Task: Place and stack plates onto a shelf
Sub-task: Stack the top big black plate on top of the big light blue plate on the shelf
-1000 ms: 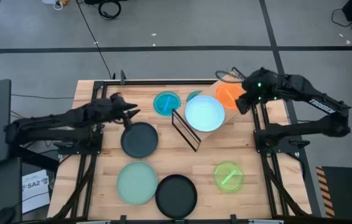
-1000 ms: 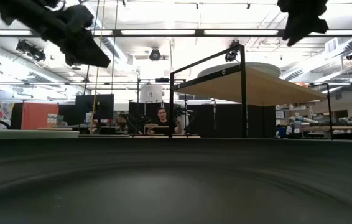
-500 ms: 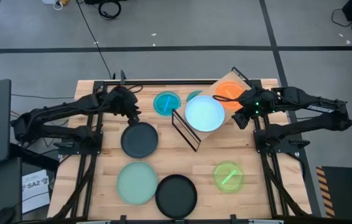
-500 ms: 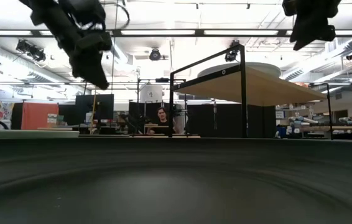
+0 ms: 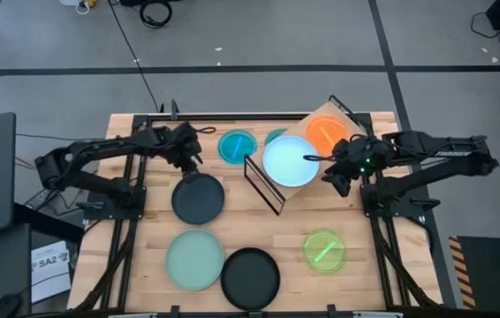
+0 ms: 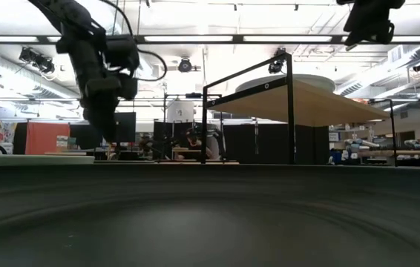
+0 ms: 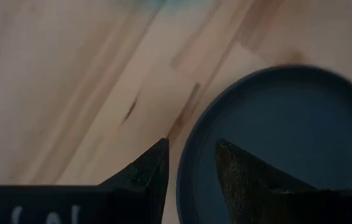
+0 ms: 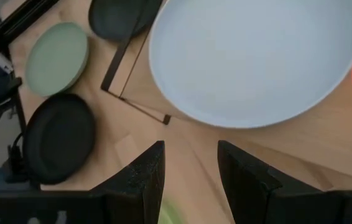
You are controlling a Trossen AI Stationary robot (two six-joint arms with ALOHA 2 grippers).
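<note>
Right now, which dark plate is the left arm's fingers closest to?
The dark plate beside the shelf; the left fingers straddle its rim. The other black plate lies at the table's near edge.

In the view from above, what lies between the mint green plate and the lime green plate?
In the high view, a round black plastic plate lies between the mint green plate and lime green plate.

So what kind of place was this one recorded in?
Probably a robotics lab or workshop: a wood-plank table stands on grey flooring with floor cables, and the low view shows ceiling strip lights, desks with monitors and a seated person behind.
</note>
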